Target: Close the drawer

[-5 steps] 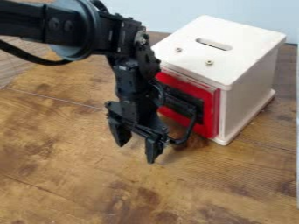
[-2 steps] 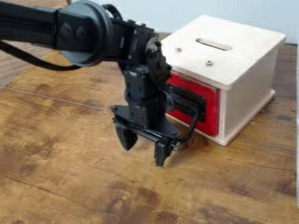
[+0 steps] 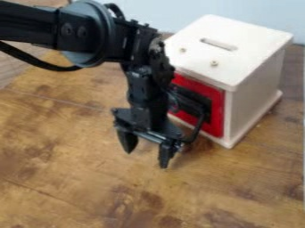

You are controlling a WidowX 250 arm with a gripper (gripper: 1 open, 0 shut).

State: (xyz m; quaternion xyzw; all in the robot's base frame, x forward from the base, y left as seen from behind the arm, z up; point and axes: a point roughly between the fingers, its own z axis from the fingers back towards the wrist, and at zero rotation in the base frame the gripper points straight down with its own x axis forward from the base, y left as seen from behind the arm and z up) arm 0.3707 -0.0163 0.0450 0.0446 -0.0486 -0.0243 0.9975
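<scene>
Jaws were spread wide, gripping nothing. Gripper point(image 3: 148, 148) pointed down just above the wooden table point(image 3: 71, 187), right in front of the drawer point(image 3: 197, 100). Red drawer was pushed into the white cabinet point(image 3: 244, 71), black handle point(image 3: 191, 114) facing the arm.
</scene>
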